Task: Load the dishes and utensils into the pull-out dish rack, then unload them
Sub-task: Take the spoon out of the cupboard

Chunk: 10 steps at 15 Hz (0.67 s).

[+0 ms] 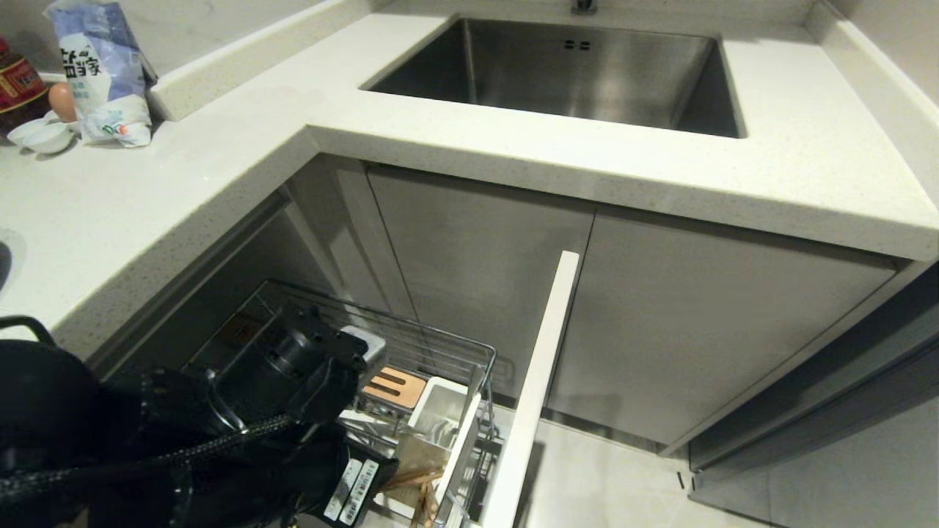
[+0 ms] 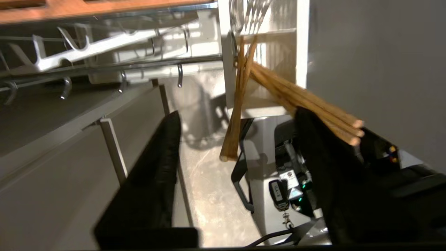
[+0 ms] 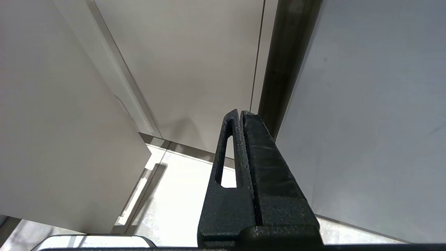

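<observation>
The chopsticks are leaning loosely out of the white utensil caddy at the front of the pull-out dish rack, and the risk I am judging is that the left tool, hanging just beside their free ends, is likely to knock them out onto the floor if it swings sideways. Its fingers are standing well apart and holding nothing, one finger just beside the sticks, while the right tool is hanging parked by the cabinet, pressed together and empty

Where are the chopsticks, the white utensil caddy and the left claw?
chopsticks [image 2: 240,101]: left wrist view, mid-shaft.
white utensil caddy [image 1: 440,411]: head view, inner wall.
left claw [image 2: 237,139]: left wrist view, midway between its open fingertips.
</observation>
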Motion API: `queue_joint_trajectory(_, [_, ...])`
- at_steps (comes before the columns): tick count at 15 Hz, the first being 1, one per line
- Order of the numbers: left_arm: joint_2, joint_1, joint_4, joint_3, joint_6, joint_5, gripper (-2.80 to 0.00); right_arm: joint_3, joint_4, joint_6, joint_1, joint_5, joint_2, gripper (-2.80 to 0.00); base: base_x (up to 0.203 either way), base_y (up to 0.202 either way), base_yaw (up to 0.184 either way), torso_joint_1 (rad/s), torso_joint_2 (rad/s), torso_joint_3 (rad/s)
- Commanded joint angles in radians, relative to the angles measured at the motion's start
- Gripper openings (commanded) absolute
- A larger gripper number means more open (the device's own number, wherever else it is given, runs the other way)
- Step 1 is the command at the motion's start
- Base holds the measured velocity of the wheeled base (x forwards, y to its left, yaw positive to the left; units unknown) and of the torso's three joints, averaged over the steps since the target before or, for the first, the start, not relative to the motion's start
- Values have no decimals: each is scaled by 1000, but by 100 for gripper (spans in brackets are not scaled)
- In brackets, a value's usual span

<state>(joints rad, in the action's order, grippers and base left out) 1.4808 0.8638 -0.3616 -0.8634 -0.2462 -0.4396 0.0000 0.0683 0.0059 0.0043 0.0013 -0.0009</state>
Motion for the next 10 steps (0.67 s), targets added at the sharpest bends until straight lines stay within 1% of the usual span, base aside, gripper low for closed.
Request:
queue_joint_trajectory(1, [81,-19,42,16,-2,-3,0,23,1,0,0,0,-1,-280,0,0,0,0,0,0])
queue_joint_trajectory(7, [242,-105,307,59,-1,-2,0,23,1,0,0,0,-1,-280,0,0,0,0,0,0])
queue_joint_trajectory(10, [286,-140,355,56,-2,-1,0,23,1,0,0,0,-1,-280,0,0,0,0,0,0])
